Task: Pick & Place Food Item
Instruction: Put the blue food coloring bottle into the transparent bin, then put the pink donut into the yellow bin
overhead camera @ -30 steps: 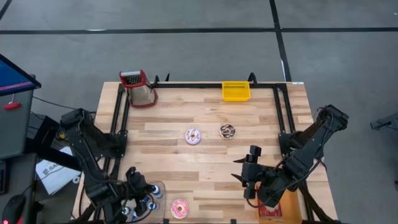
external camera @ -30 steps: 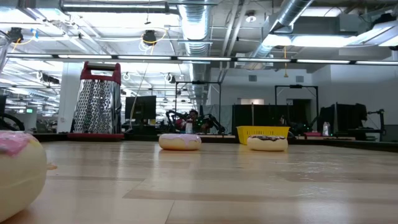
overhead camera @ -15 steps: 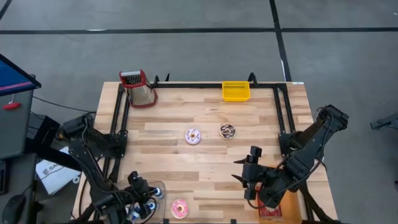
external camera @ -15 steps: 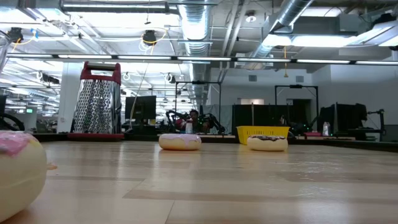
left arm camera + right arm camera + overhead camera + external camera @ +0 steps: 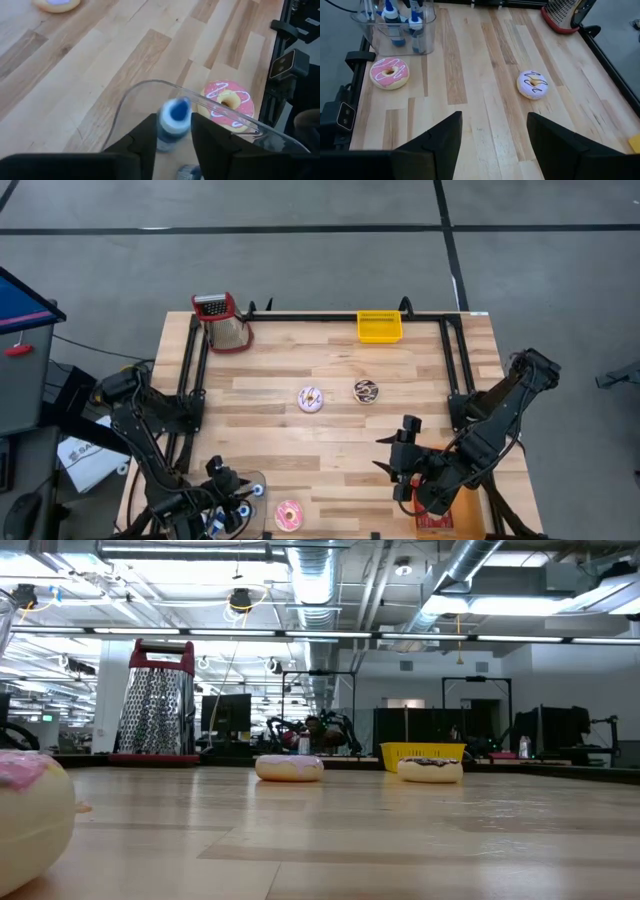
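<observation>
A pink-iced donut (image 5: 289, 515) lies by the table's near edge, also in the left wrist view (image 5: 227, 102). Left of it stands a clear container (image 5: 240, 498) with blue-capped bottles. My left gripper (image 5: 172, 131) reaches into it, open. Its fingers stand close on either side of one bottle (image 5: 172, 122), a sliver apart from it. The bottle's base is hidden. A white donut (image 5: 311, 399) and a chocolate donut (image 5: 366, 391) lie mid-table. My right gripper (image 5: 400, 458) hangs open above the table's right half, holding nothing.
A yellow bin (image 5: 380, 327) sits at the far edge, a red-handled grater (image 5: 222, 322) at the far left corner. An orange packet (image 5: 445, 520) lies near the right front corner. Bare wood lies between the donuts and the near edge.
My left gripper has sunk a little and shifted toward the near edge, down into the clear container. It is still opening. The donuts have not moved.
</observation>
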